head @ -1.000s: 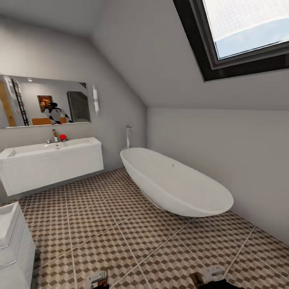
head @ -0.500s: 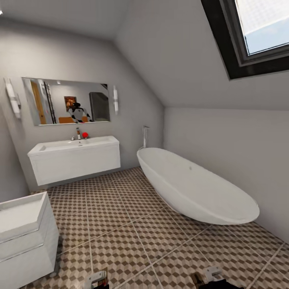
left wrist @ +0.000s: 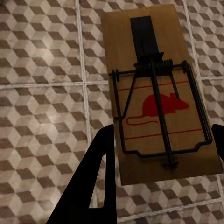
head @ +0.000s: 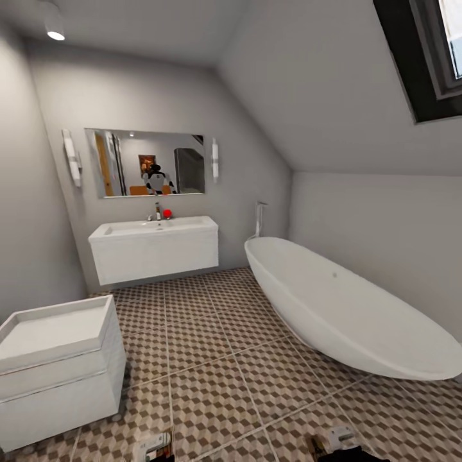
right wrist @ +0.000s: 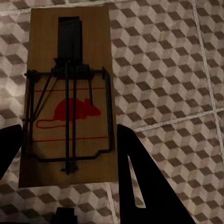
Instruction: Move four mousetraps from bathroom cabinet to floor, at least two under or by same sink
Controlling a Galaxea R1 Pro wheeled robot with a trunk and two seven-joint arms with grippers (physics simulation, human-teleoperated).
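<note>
I have one mousetrap (left wrist: 161, 100) clamped in my left gripper (left wrist: 161, 140) and another (right wrist: 70, 100) in my right gripper (right wrist: 65, 140), both held above the floor (head: 212, 378), sink (head: 154, 247) well ahead, none placed.

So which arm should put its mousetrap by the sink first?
Probably the left. Its claw holds a mousetrap, and the sink sits toward that side. The right claw grips a mousetrap too.

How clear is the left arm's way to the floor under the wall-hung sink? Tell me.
Probably not reachable yet. The sink hangs on the far wall, across open tiled floor. The left tool, shut on a mousetrap, sits far short. Nothing blocks the way; the base must roll closer.
</note>
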